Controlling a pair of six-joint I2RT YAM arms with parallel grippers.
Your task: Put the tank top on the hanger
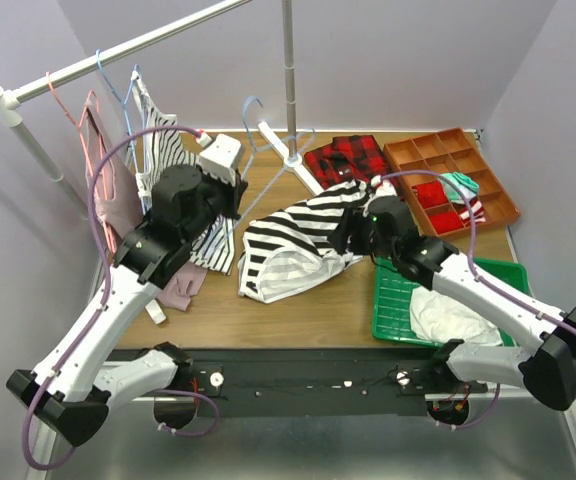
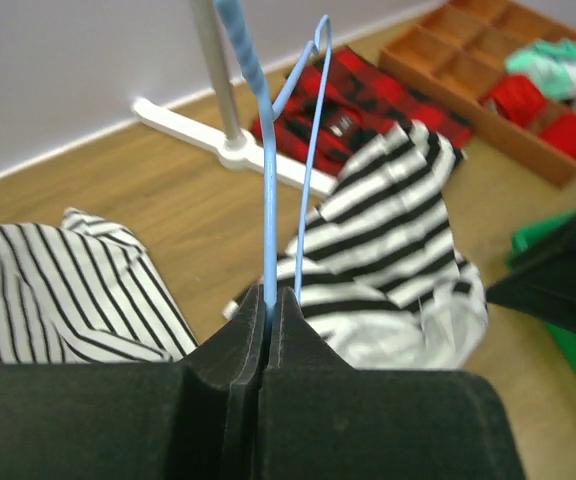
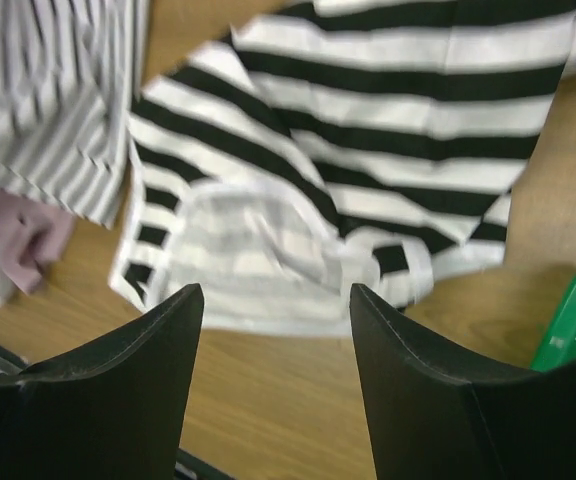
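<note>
- Two hands are in view, one on each arm.
- The left hand is clenched on the thin wire of one light-blue hanger. The hanger rises from the closed fingers, hook uppermost, near the rack's upright pole.
- The right hand is released, fingers well apart. It hovers over the near edge of the tank top and grips nothing.
- One tank top with wide black-and-white stripes lies crumpled mid-worktop, between the two hands. Its paler, greyer inside shows at the near end. It is off the hanger.
- One finer-striped top hangs from a light-blue hanger on the rail to the left, under the left arm.
- One pink garment hangs from the rail beside that top, at the near left.
- One red-and-black plaid garment lies at the back, touching the tank top's far end.
- There are two trays. A brown divided one sits at the back right with red items and a green-and-white item inside. A green one sits at the near right with one white cloth.
- One pink hanger hangs on the rail at the far left.
</note>
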